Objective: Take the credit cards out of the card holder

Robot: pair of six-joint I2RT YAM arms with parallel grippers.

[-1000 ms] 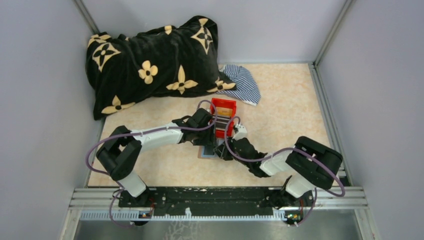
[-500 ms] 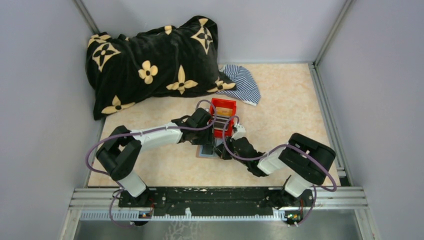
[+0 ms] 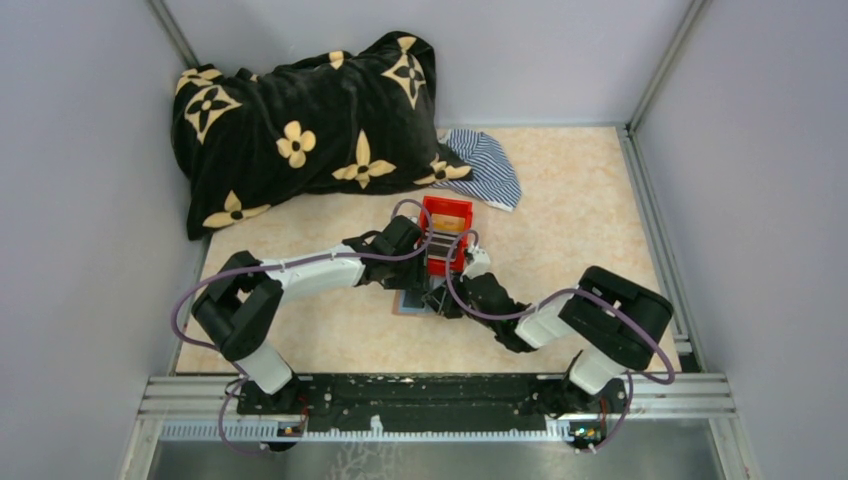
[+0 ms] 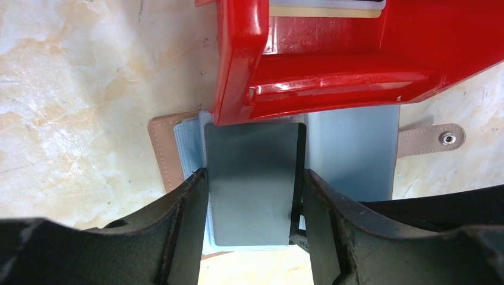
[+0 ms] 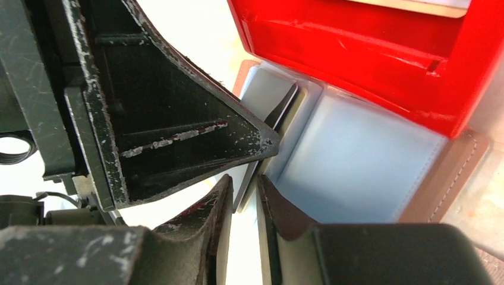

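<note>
The brown card holder [image 4: 350, 148] lies open on the table, grey-blue panels up, partly under the red bin [image 4: 333, 53]. A grey credit card [image 4: 249, 148] stands over its left panel. My left gripper [image 4: 252, 173] spans the card's width, with a finger at each long edge. In the right wrist view the card [image 5: 279, 116] shows edge-on, tilted up from the holder [image 5: 356, 166]. My right gripper [image 5: 245, 181] has its jaws a narrow gap apart, with the card's lower end at their mouth. In the top view both grippers [image 3: 428, 275] [image 3: 440, 300] meet over the holder [image 3: 408, 305].
The red bin [image 3: 447, 215] stands just behind the holder, with a pale card [image 4: 324, 9] inside. A black flowered blanket [image 3: 300, 120] and a striped cloth [image 3: 485, 165] lie at the back. Grey walls close in both sides.
My right arm has shifted slightly left, toward the holder. My left arm has barely moved.
</note>
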